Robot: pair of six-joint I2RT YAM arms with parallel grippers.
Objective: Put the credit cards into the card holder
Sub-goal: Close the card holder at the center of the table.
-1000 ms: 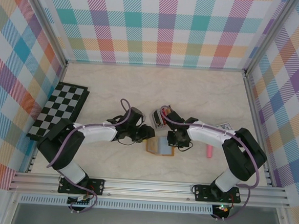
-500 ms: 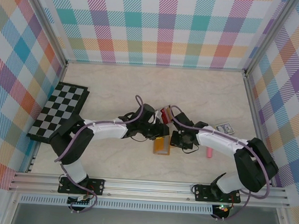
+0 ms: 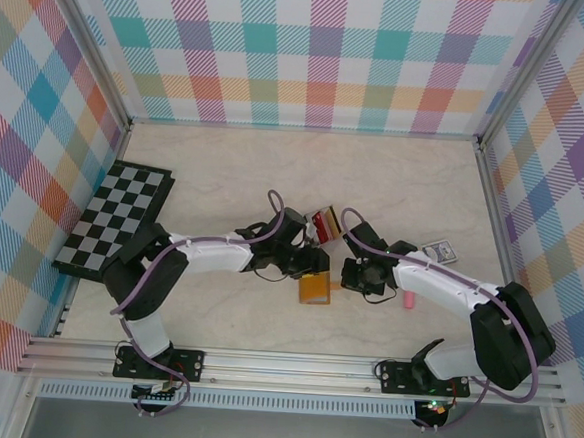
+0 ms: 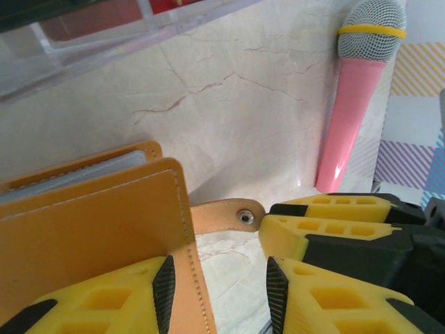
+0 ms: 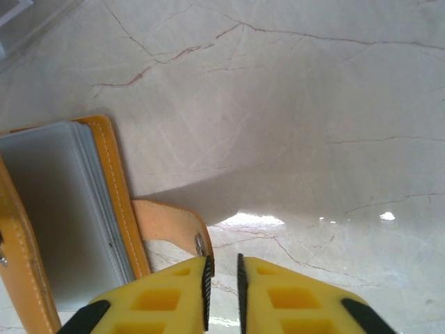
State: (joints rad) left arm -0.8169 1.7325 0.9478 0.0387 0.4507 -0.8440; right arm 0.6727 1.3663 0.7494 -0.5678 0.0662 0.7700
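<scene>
The orange-tan card holder (image 3: pixel 314 289) lies between my two grippers, its grey inner sleeves (image 5: pixel 55 209) partly showing. My left gripper (image 3: pixel 307 263) (image 4: pixel 219 278) is open, and the holder's stitched cover edge (image 4: pixel 177 229) stands between its fingers, close to the left one. My right gripper (image 3: pixel 351 276) (image 5: pixel 222 268) is slightly open, its tips right beside the snap tab (image 5: pixel 170 223) (image 4: pixel 222 216); nothing shows between its pads. Red credit cards (image 3: pixel 324 221) (image 4: pixel 97 21) stand in a clear rack just behind the grippers.
A pink microphone (image 3: pixel 410 299) (image 4: pixel 348 118) lies to the right of my right gripper. A small printed packet (image 3: pixel 438 251) sits further back right. The chessboard (image 3: pixel 117 217) leans at the left wall. Bare marble table (image 3: pixel 275 178) stretches behind the rack.
Both grippers have shifted right. The card holder went from lying spread open to partly folded, orange cover up. The red cards are now uncovered behind the grippers.
</scene>
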